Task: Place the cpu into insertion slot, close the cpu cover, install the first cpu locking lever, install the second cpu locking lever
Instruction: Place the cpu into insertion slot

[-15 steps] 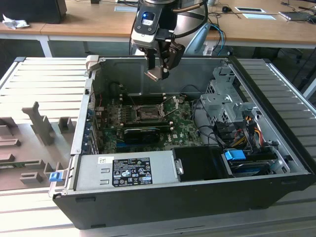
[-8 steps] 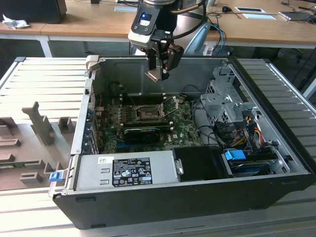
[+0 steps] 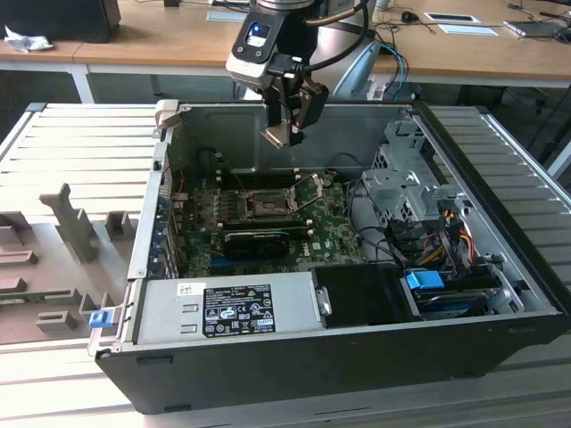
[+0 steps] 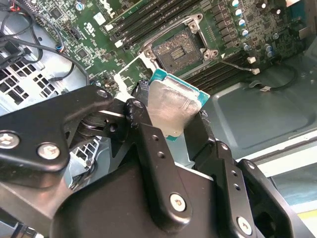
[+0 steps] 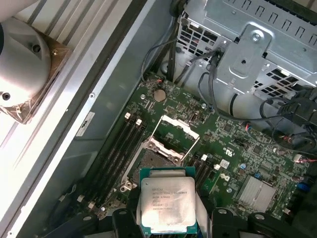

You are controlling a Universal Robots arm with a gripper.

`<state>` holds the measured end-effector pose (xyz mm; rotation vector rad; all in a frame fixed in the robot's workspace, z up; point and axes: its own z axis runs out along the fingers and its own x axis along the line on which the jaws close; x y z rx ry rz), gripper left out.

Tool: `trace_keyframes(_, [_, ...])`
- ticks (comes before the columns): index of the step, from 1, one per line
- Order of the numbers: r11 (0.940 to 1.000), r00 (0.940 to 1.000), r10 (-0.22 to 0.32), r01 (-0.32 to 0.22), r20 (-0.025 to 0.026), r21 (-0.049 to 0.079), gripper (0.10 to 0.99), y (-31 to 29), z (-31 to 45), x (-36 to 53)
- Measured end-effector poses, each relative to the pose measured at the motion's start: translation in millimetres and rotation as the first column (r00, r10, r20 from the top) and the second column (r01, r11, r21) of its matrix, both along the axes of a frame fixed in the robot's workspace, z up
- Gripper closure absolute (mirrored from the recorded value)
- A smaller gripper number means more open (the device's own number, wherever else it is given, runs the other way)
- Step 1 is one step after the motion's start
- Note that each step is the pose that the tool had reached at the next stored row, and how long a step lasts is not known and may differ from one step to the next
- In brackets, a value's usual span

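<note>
My gripper (image 3: 284, 134) hangs above the open computer case, shut on the cpu (image 3: 277, 135), a small square chip with a silvery face. In both wrist views the cpu (image 4: 171, 104) (image 5: 166, 203) sits edge-gripped between the black fingers (image 4: 144, 126), well above the green motherboard (image 3: 335, 227). Below it lies the insertion slot (image 3: 265, 205) (image 4: 177, 49) (image 5: 151, 163), dark-centred and bare. The cpu cover (image 5: 174, 133) stands swung open beside the slot. Thin locking levers (image 3: 308, 185) stick up near it.
A long black ridged card (image 3: 259, 239) lies just in front of the slot. Memory slots (image 4: 148, 25) flank the socket. A power supply (image 3: 236, 308) fills the case front, and a drive cage (image 3: 401, 187) with cables (image 3: 451, 234) occupies the exterior view's right.
</note>
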<state>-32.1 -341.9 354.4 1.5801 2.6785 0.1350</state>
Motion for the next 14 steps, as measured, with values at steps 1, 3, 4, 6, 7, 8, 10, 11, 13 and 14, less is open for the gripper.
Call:
trace_keyframes(1, [1.0, 1.0, -0.002, 0.002, 0.0, 0.0, 0.557, 0.0, -0.1, 0.0])
trace_keyframes(3, [0.9999, 0.9999, -0.011, 0.011, -0.0002, 0.0, 0.557, 0.1, -0.4, -0.1])
trace_keyframes(4, [0.9998, 0.9998, -0.019, 0.019, -0.0003, 0.0, 0.557, 0.1, -0.7, -0.2])
trace_keyframes(6, [0.9997, 0.9997, -0.025, 0.025, -0.0003, 0.0, 0.557, 0.1, -0.8, -0.2])
trace_keyframes(7, [0.9995, 0.9995, -0.031, 0.031, -0.0004, 0.0, 0.557, 0.1, -1.0, -0.2])
trace_keyframes(8, [0.9994, 0.9994, -0.036, 0.036, -0.0003, 0.0, 0.557, 0.1, -1.2, -0.2])
trace_keyframes(10, [0.9981, 0.9981, -0.062, 0.062, -0.0003, 0.0, 0.557, 0.1, -1.9, -0.2])
trace_keyframes(11, [0.9971, 0.9971, -0.076, 0.076, -0.0003, 0.0, 0.557, 0.1, -2.3, -0.2])
trace_keyframes(13, [0.9945, 0.9945, -0.105, 0.105, -0.0004, 0.0, 0.557, 0.1, -3.2, -0.2])
trace_keyframes(14, [0.9926, 0.9926, -0.121, 0.121, -0.0003, 0.0, 0.557, 0.1, -3.7, -0.2])
